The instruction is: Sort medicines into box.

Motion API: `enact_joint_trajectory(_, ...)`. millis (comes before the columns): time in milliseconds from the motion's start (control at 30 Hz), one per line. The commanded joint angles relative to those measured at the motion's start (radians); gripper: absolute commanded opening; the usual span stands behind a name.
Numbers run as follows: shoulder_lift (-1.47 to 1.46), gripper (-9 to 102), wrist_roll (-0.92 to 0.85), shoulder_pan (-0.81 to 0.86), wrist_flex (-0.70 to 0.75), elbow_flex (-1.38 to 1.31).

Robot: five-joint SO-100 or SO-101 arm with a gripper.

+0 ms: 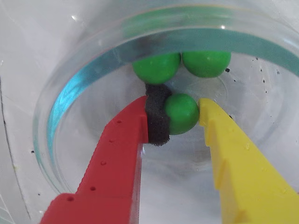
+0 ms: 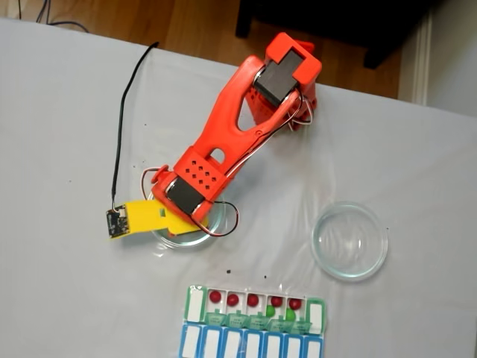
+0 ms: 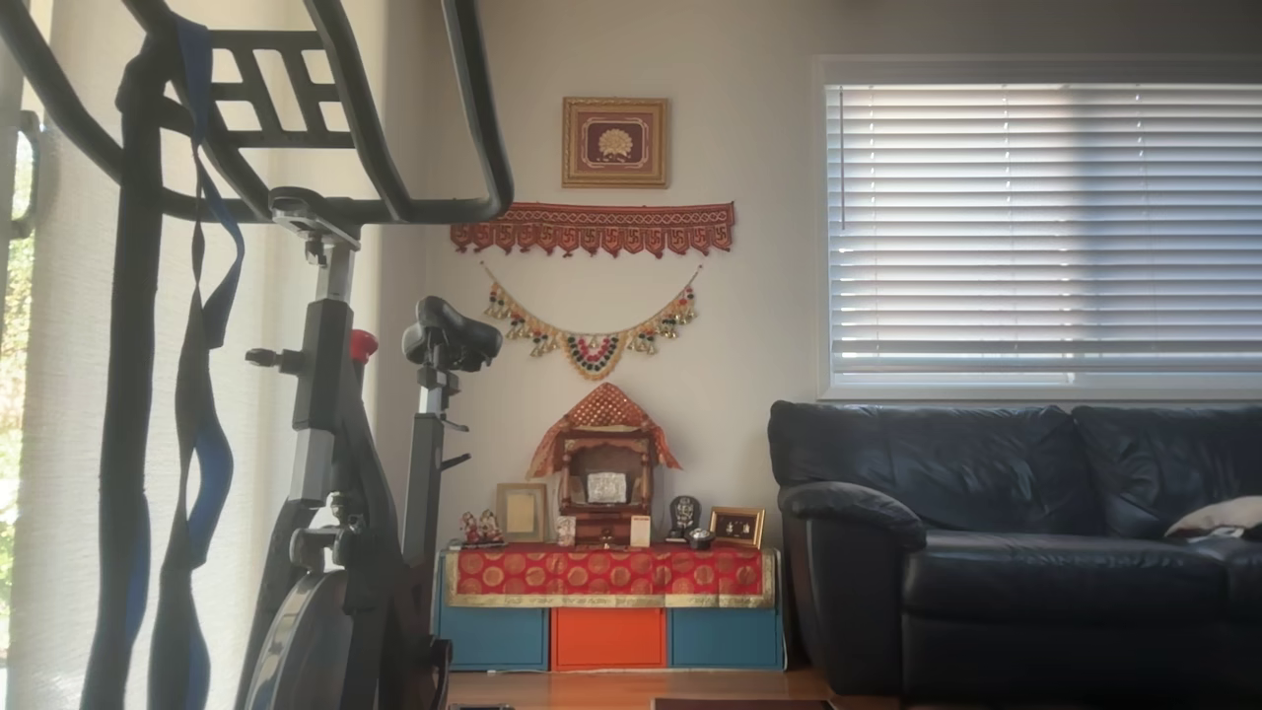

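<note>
In the wrist view my gripper (image 1: 176, 114) is shut on a green pill (image 1: 183, 116), pinched between the black foam pad of the red finger (image 1: 122, 154) and the yellow finger (image 1: 233, 154). It is low inside a clear round glass dish (image 1: 70, 93). Two more green pills (image 1: 157, 66) (image 1: 206, 62) lie just behind, against the dish wall. In the fixed view the orange arm (image 2: 223, 142) reaches down over that dish (image 2: 173, 239). The box (image 2: 192, 306) lies at the bottom edge, holding several red pills (image 2: 233, 299) and two green ones (image 2: 291, 315).
A second glass dish (image 2: 350, 240) stands empty to the right of the arm, above the box's right end. A black cable (image 2: 123, 149) runs along the white tablecloth to the wrist camera board (image 2: 115, 221). The box's blue row (image 2: 250, 344) sits nearest the picture's bottom edge.
</note>
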Motion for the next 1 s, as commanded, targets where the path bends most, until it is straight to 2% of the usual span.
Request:
enact_joint_trajectory(0,0.103,1,-0.012,-0.006,0.015,-0.044)
enact_joint_trajectory(233,0.216,1,-0.006,-0.014,0.109,-0.103)
enact_joint_trajectory(600,0.298,1,0.094,-0.080,0.339,-0.319)
enact_joint_trajectory(800,0.242,1,0.212,-0.210,0.512,-0.508)
enact_joint_trajectory(967,0.149,1,0.350,-0.334,0.580,-0.641)
